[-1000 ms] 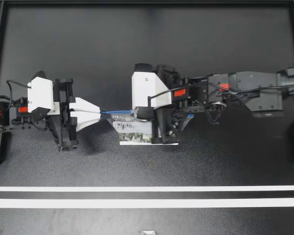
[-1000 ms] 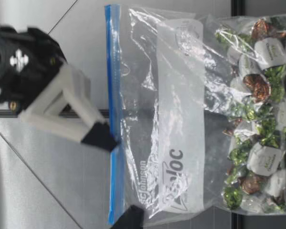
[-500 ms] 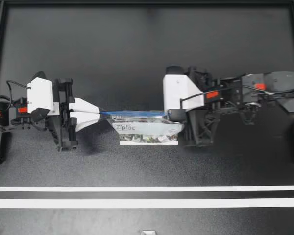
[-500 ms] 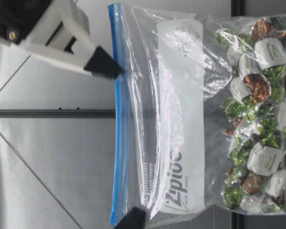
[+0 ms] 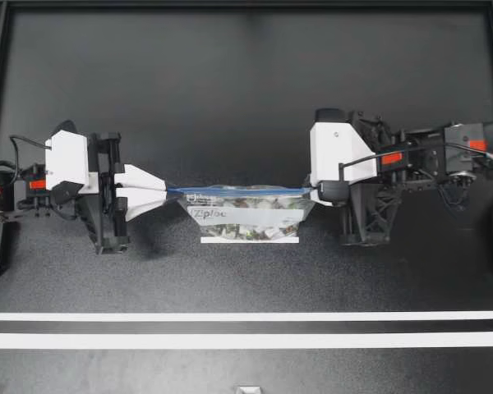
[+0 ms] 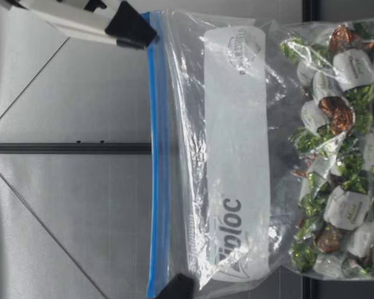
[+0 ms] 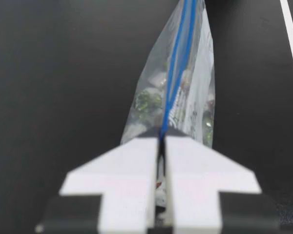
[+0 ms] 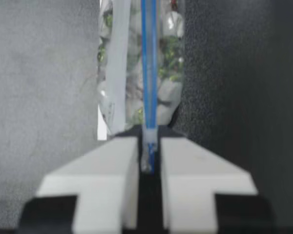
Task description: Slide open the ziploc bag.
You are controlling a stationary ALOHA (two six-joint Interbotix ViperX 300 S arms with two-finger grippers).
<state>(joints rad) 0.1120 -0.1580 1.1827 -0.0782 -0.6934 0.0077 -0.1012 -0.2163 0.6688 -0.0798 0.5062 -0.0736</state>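
The clear plastic zip bag of wrapped sweets (image 5: 248,217) stood upright on the black worktop (image 5: 230,98), held between both arms. My left gripper (image 5: 168,192) had its fingers clamped on one end of the blue zip strip (image 5: 230,190); my right gripper (image 5: 312,194) pinched the opposite end.

The bag (image 5: 248,215) is clear, glossy, crinkled plastic with a smooth blue zip strip (image 6: 154,156), and the sweets (image 6: 336,156) inside wear shiny foil. The worktop (image 5: 246,98) is matt black, finely rough; the left hand (image 5: 168,190) and right hand (image 5: 313,194) have smooth matt white plastic fingers (image 7: 122,170).
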